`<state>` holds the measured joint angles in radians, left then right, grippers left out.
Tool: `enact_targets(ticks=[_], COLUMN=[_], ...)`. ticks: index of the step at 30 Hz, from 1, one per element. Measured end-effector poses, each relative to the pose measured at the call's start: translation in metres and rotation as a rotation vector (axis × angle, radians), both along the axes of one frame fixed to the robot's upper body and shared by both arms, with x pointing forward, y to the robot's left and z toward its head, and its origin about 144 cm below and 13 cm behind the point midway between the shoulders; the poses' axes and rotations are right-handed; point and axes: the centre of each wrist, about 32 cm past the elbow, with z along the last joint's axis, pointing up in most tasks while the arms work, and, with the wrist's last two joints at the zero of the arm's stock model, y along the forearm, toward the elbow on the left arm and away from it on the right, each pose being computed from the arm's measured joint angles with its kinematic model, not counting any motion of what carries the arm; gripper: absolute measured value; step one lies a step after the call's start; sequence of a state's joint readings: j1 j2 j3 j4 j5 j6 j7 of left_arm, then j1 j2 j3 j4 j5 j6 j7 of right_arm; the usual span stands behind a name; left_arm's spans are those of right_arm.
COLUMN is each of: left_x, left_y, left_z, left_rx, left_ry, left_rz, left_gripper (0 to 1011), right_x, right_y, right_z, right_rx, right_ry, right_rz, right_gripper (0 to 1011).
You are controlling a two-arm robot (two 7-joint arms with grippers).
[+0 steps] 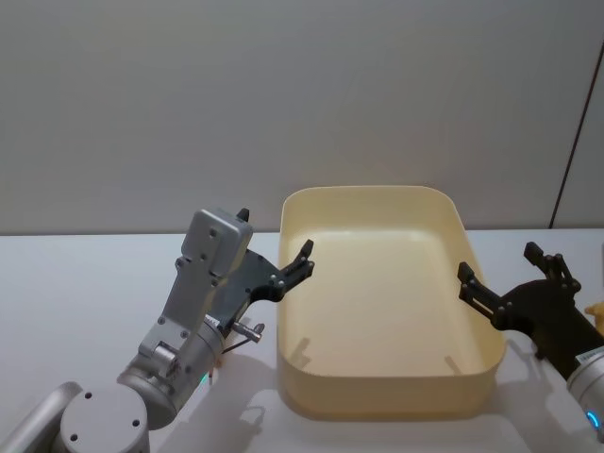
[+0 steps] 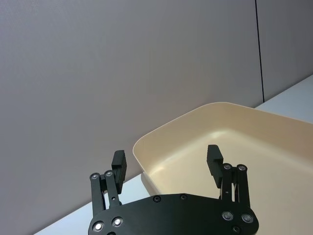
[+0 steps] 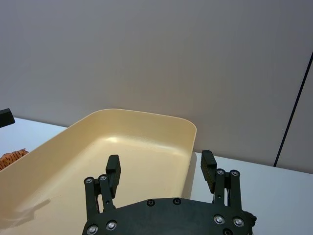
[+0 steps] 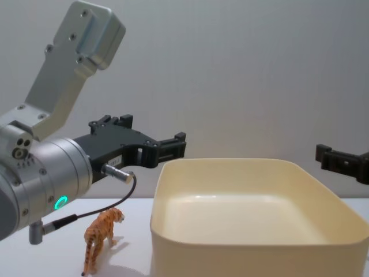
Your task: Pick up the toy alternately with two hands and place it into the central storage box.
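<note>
The central storage box [image 1: 387, 394] is a large cream-yellow tub in the middle of the white table, with nothing inside it. It also appears in the other views [image 2: 172, 128] [image 3: 146, 116] [image 4: 248, 259]. The toy, a small orange tiger [image 4: 101, 235], stands on the table just left of the box, and its striped back [image 3: 10, 159] shows beside the box wall. My left gripper [image 1: 274, 238] [image 2: 166, 157] [image 4: 149, 134] hovers open and empty above the tiger, at the box's left rim. My right gripper [image 1: 498, 264] [image 3: 160, 162] hangs open and empty at the box's right rim.
A small yellow object [image 1: 596, 310] lies on the table at the far right, behind the right gripper. A plain grey wall [image 1: 302, 104] stands behind the table. A cable [image 4: 98, 210] loops down from the left wrist, close over the tiger.
</note>
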<state>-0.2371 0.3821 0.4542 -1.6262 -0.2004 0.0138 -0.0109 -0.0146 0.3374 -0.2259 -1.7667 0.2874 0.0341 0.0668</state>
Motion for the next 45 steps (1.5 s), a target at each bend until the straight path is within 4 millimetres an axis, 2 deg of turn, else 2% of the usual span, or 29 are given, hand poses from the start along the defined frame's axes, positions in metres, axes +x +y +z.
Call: enact_targets(ticks=[45], left_x=[0.0000], left_y=[0.0000], left_z=[0.0000], left_rx=[0.000], left_ry=[0.000], left_rz=[0.000], left_gripper=[1002], right_x=[0.0000], right_y=[0.0000], right_z=[0.0000], right_rx=[0.000], right_ry=[0.000], right_rz=[0.000], right_gripper=[1001])
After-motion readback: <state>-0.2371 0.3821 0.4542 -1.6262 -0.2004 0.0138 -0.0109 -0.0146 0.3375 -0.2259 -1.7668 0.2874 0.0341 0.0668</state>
